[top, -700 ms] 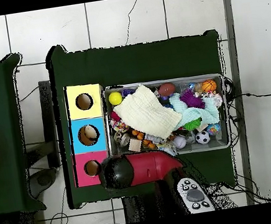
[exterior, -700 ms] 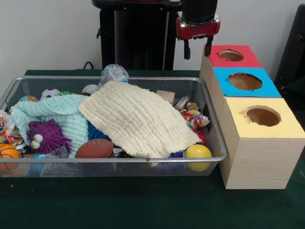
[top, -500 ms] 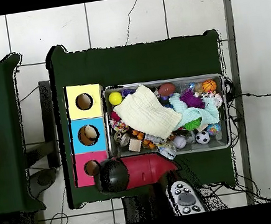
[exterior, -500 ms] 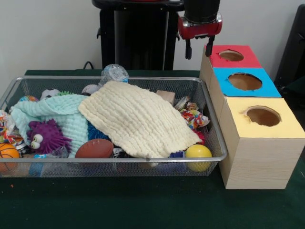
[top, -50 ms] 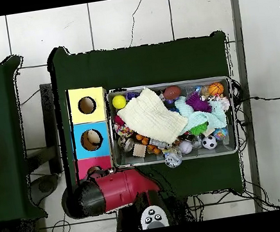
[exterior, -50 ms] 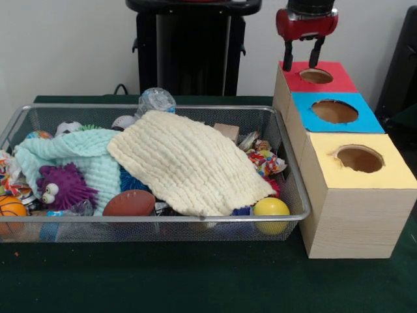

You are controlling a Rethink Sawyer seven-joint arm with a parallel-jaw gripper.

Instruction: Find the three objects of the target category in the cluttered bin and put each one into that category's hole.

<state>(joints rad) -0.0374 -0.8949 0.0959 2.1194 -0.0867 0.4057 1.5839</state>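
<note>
My gripper (exterior, -50 ms: 302, 57) hangs open and empty just above the back of the red box (exterior, -50 ms: 341, 79), near its hole (exterior, -50 ms: 316, 75). In the overhead view the red arm (top, -50 ms: 114, 188) covers the near corner of the red box (top, -50 ms: 84, 166) and hides the gripper. The wire bin (exterior, -50 ms: 156, 218) holds a heap of toys. A cream cloth (exterior, -50 ms: 189, 163) and a mint cloth (exterior, -50 ms: 85, 156) cover much of it. Showing around them are a purple spiky toy (exterior, -50 ms: 62, 186), a brown football (exterior, -50 ms: 129, 203), a basketball (exterior, -50 ms: 10, 208) and a yellow ball (exterior, -50 ms: 271, 208).
A blue box (exterior, -50 ms: 366, 121) and a yellow box (exterior, -50 ms: 391, 177), each with a round hole, stand in a row with the red one beside the bin's right end. The bin (top, -50 ms: 234, 113) lies on a dark green table (top, -50 ms: 141, 62). The black pedestal (exterior, -50 ms: 189, 45) stands behind.
The gripper has moved right and upward in the front view, from beside the red box's left edge to above it. In the overhead view the arm swung left, away from the bin.
</note>
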